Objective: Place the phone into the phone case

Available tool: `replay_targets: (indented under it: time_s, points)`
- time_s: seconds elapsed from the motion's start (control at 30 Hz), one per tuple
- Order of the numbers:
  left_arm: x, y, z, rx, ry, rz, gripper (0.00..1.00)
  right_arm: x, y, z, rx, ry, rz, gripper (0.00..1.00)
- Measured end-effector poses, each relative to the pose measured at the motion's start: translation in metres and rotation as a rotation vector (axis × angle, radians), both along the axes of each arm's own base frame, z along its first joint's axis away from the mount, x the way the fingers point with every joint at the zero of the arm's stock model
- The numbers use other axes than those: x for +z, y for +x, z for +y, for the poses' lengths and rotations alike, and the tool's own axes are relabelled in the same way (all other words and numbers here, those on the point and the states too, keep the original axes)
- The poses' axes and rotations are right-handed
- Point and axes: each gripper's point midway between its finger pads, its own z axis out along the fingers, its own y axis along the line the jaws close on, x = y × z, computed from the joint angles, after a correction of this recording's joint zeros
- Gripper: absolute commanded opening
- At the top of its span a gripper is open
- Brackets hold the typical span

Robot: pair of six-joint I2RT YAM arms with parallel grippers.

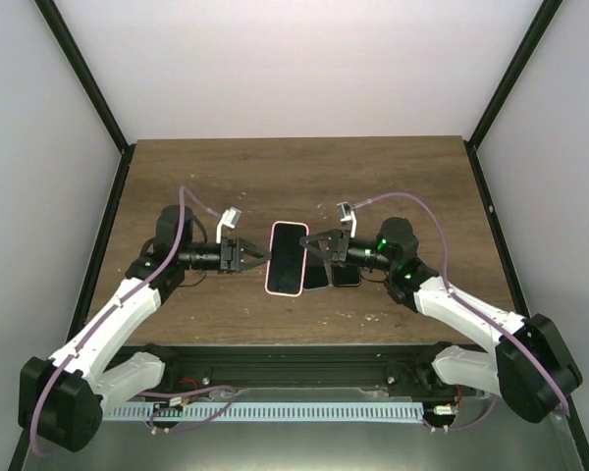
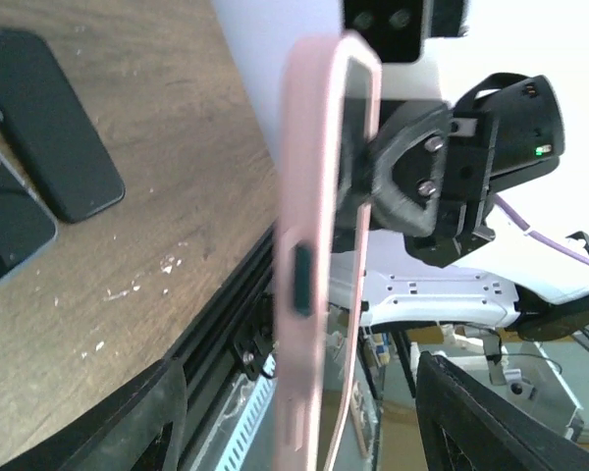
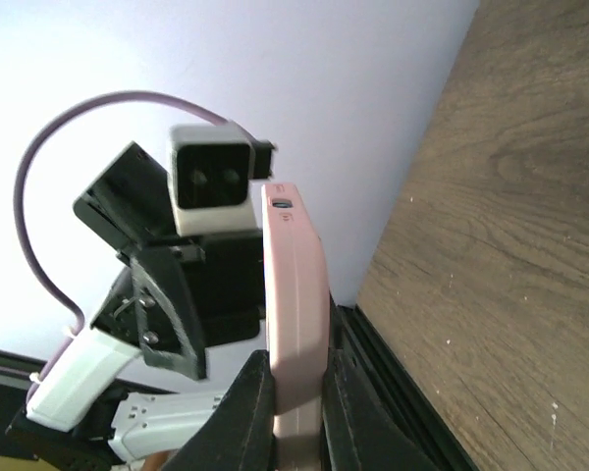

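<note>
We see the right end effector (image 3: 296, 394) pinched narrow on the long edge of the pink phone case (image 2: 309, 196), holding it up off the surface (image 1: 226, 186) with its face roughly level. That one-sided grip leaves the opposite edge free for the other arm.

The left end effector (image 1: 252, 257) faces it from across the case. Its fingers (image 2: 162, 417) are spread wide, one to each side of the case's near edge, and they touch nothing that we can make out.

A dark phone (image 1: 288, 250) fills the pink frame, so we judge it seated, though we cannot confirm that every corner has snapped in.

Two other dark handsets (image 2: 54, 128) lie flat on the surface below and beyond the right end effector, apart from the left one. Holding the case aloft keeps it clear of them.
</note>
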Motion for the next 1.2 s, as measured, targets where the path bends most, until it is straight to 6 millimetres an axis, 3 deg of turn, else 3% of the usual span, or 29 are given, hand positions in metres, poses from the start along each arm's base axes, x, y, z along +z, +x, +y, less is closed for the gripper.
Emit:
replay_targets:
  time_s: [0.2, 0.4, 0.53, 0.6, 0.73, 0.83, 0.9, 1.03, 1.2]
  points:
    - [-0.02, -0.009, -0.001, -0.012, -0.01, 0.116, 0.56, 0.006, 0.012, -0.003, -0.072, 0.025, 0.008, 0.01]
    - [-0.022, -0.013, -0.005, -0.026, -0.019, 0.148, 0.21, 0.01, 0.024, -0.007, -0.145, 0.05, 0.007, 0.01]
    - [-0.024, -0.013, -0.005, -0.026, -0.015, 0.137, 0.14, 0.002, 0.028, -0.007, -0.157, 0.043, 0.026, 0.01]
    - [-0.026, -0.012, -0.005, -0.029, -0.01, 0.127, 0.22, -0.004, 0.029, -0.006, -0.16, 0.037, 0.048, 0.01]
    - [-0.032, -0.006, -0.004, 0.0, 0.042, 0.136, 0.58, -0.013, 0.029, -0.01, -0.169, 0.016, 0.052, 0.01]
    - [-0.023, 0.005, 0.0, 0.049, 0.108, 0.086, 0.72, -0.028, 0.025, -0.013, -0.172, -0.026, 0.058, 0.01]
    - [-0.009, 0.013, 0.004, 0.09, 0.147, 0.014, 0.97, -0.04, 0.023, -0.015, -0.17, -0.061, 0.066, 0.01]
    - [0.01, 0.02, 0.021, 0.2, 0.225, -0.117, 1.0, -0.059, 0.024, -0.014, -0.158, -0.145, 0.065, 0.01]
    - [0.024, 0.019, 0.045, 0.316, 0.309, -0.242, 1.0, -0.09, 0.044, 0.0, -0.13, -0.259, 0.092, 0.01]
